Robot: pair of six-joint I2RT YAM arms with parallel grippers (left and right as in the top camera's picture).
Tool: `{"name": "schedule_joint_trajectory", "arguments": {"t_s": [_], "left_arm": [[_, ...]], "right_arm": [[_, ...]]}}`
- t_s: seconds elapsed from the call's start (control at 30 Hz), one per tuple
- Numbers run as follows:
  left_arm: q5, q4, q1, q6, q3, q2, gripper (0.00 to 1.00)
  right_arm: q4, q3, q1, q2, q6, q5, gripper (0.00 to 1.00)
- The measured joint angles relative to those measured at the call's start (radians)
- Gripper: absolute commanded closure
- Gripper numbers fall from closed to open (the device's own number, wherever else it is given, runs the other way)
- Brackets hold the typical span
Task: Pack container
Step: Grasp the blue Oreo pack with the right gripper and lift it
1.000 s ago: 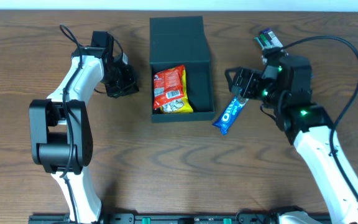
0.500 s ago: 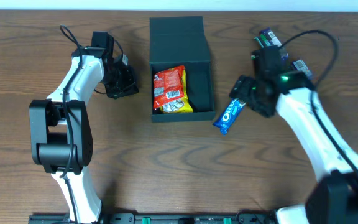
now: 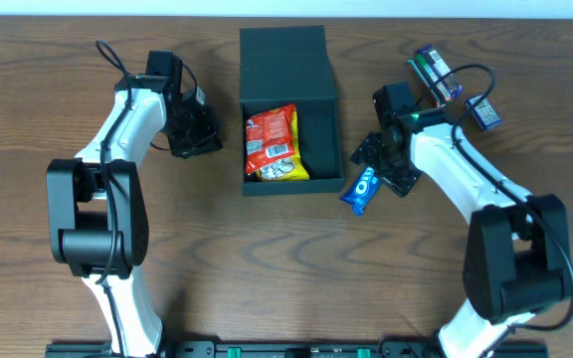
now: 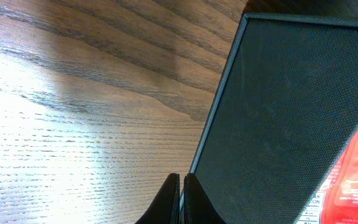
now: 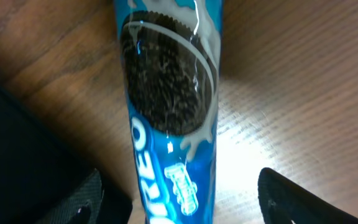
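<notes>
The dark teal container (image 3: 327,139) stands open at the table's middle, its lid (image 3: 283,60) flipped back. A red and a yellow snack packet (image 3: 274,144) lie inside. A blue Oreo packet (image 3: 362,191) lies on the table by the container's right front corner. My right gripper (image 3: 380,162) is open over the packet's upper end. In the right wrist view the Oreo packet (image 5: 169,106) lies between the spread fingers (image 5: 185,199), untouched by them. My left gripper (image 3: 197,134) is shut and empty, left of the container. In the left wrist view its fingers (image 4: 180,199) are at the container's wall (image 4: 291,93).
A green and blue snack packet (image 3: 434,72) and a small blue packet (image 3: 483,111) lie at the back right, behind the right arm. The container's dark wall (image 5: 17,143) is close on the left of the right gripper.
My right arm has swung in toward the container and its gripper has come down over the Oreo packet's upper end. The left arm has not moved.
</notes>
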Motion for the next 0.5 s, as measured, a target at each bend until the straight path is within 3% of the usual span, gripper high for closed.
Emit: {"name": "schedule_joint_trajectory", "arguments": {"t_s": [0.1, 0.23, 0.5], "left_arm": [[0.000, 0.000, 0.000, 0.000, 0.000, 0.000, 0.94], [0.000, 0.000, 0.000, 0.000, 0.000, 0.000, 0.94], [0.000, 0.000, 0.000, 0.000, 0.000, 0.000, 0.94]], "right_arm": [[0.014, 0.000, 0.000, 0.020, 0.003, 0.000, 0.24], [0.036, 0.000, 0.000, 0.046, -0.004, 0.001, 0.33], [0.060, 0.000, 0.000, 0.079, -0.026, 0.000, 0.65]]}}
